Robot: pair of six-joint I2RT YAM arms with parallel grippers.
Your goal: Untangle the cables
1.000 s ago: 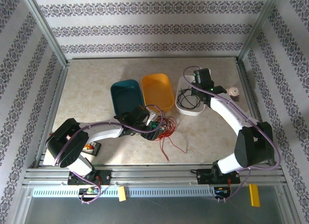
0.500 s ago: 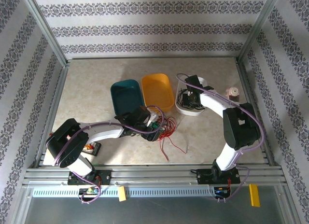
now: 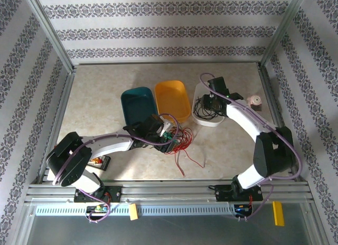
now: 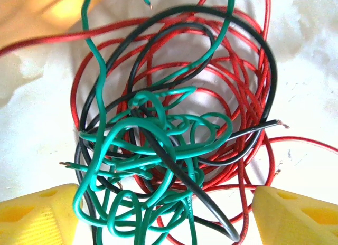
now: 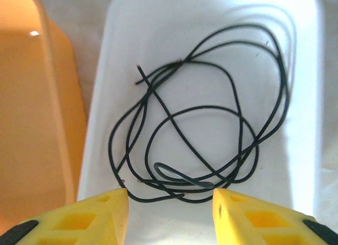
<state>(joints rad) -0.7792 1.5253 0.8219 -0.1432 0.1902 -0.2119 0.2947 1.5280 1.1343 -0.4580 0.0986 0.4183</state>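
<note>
A knotted bundle of red, green and black cables [image 3: 178, 140] lies on the table in front of the bins. In the left wrist view the green knot [image 4: 153, 150] sits on top of red loops, with a black strand crossing it. My left gripper [image 4: 166, 218] stands open low over this bundle, one yellow finger on either side [image 3: 168, 135]. A separate black cable [image 5: 156, 166] lies coiled loosely in the white tray [image 5: 211, 44]. Just above it my right gripper [image 5: 171, 208] is open, with nothing between its fingers [image 3: 209, 101].
A teal bin [image 3: 138, 105] and an orange bin [image 3: 172, 100] stand side by side, left of the white tray [image 3: 211, 121]. A small pinkish roll [image 3: 256, 101] stands at the right edge. Near the left arm's base lies a small coloured item [image 3: 99, 161].
My right gripper has opened and let the black cable go into the white tray, and has moved down slightly. The left arm has barely moved.
</note>
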